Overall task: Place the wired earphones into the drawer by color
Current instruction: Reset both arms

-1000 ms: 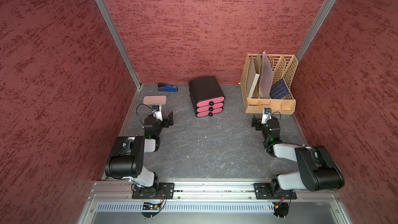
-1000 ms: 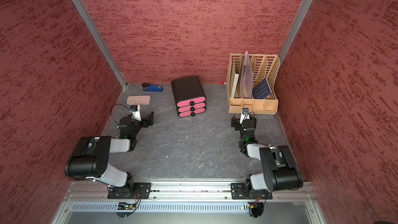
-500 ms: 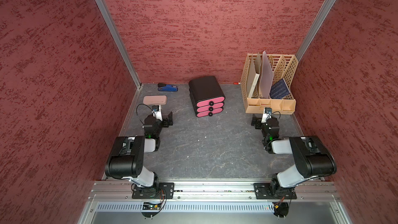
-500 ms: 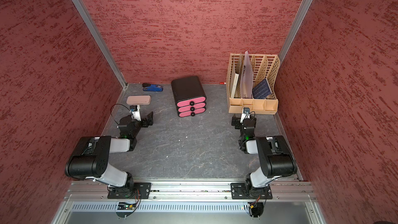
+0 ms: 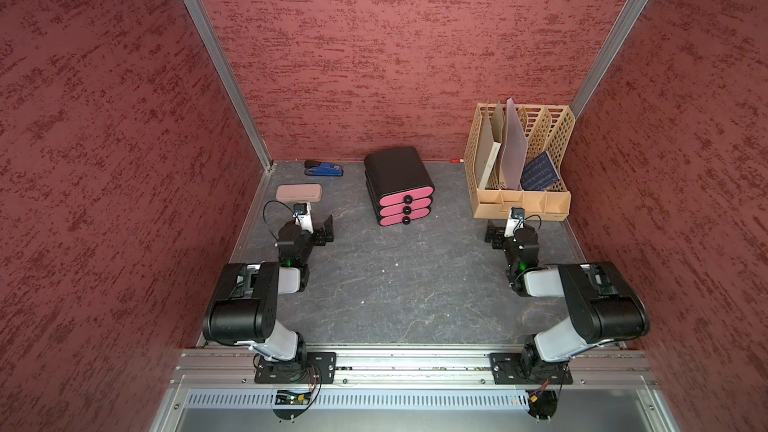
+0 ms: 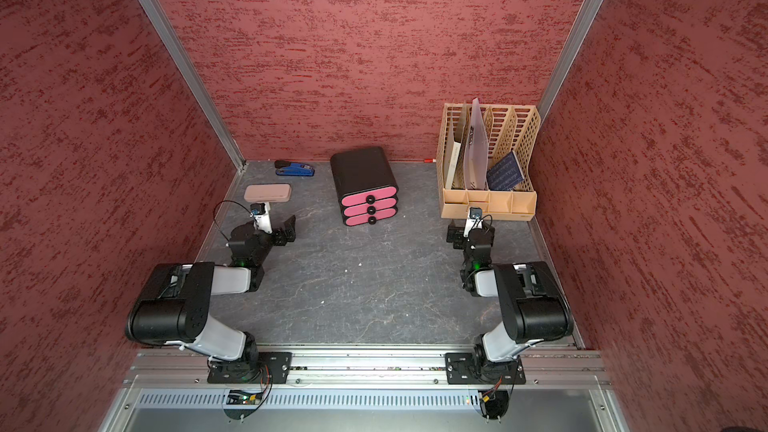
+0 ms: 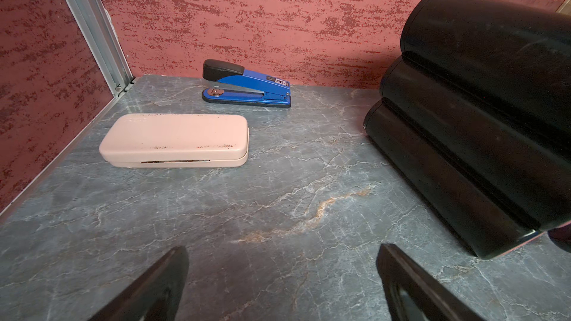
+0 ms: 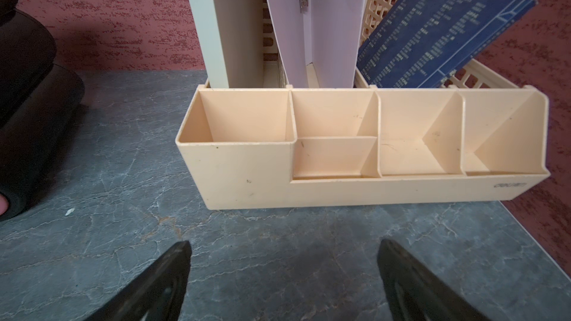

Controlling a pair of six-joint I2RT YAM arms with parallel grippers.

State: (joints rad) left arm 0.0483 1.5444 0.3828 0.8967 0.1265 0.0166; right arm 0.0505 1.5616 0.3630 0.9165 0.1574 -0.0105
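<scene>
No wired earphones show in any view. The drawer (image 5: 399, 184) (image 6: 365, 184) is a small black cabinet at the back middle of the table, and its three pink fronts with round black knobs are all pushed in. Its black side shows in the left wrist view (image 7: 479, 103) and in the right wrist view (image 8: 27, 88). My left gripper (image 5: 313, 224) (image 6: 278, 228) (image 7: 281, 251) rests low over the table to the drawer's left, open and empty. My right gripper (image 5: 505, 230) (image 6: 467, 234) (image 8: 282, 247) sits low in front of the rack, open and empty.
A beige lattice file rack (image 5: 521, 201) (image 8: 355, 189) with folders and a blue booklet stands at the back right. A pink case (image 5: 299, 193) (image 7: 174, 140) and a blue stapler (image 5: 324, 169) (image 7: 247, 88) lie at the back left. Red walls close in three sides.
The right arm's elbow has folded inward and back a little, while its gripper stays in front of the rack. The left arm has not moved. Both grippers remain open.
</scene>
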